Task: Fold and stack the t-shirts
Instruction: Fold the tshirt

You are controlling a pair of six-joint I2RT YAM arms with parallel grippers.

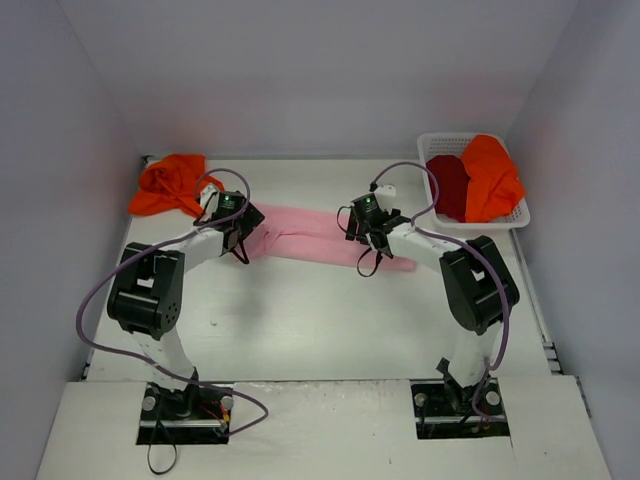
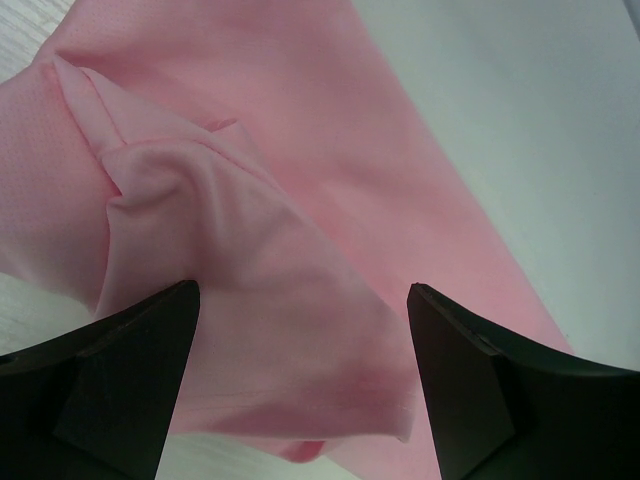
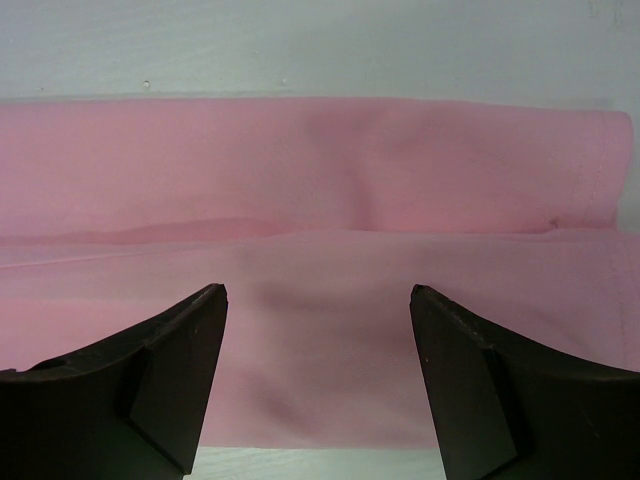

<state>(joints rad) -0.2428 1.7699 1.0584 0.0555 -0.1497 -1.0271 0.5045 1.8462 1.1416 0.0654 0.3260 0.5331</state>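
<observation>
A light pink t-shirt point(image 1: 305, 236) lies folded into a long narrow strip across the middle of the table. My left gripper point(image 1: 240, 238) is open over its left end, where a folded sleeve and hem bunch up between the fingers point(image 2: 300, 320). My right gripper point(image 1: 368, 240) is open over the strip's right part, fingers point(image 3: 180, 370) straddling the near folded layer point(image 3: 320, 340). An orange t-shirt point(image 1: 168, 184) lies crumpled at the back left. Another orange t-shirt point(image 1: 490, 175) and a dark red t-shirt point(image 1: 448, 186) sit in the basket.
A white latticed basket point(image 1: 432, 143) stands at the back right against the wall. Grey walls close in the table on three sides. Purple cables loop from both arms.
</observation>
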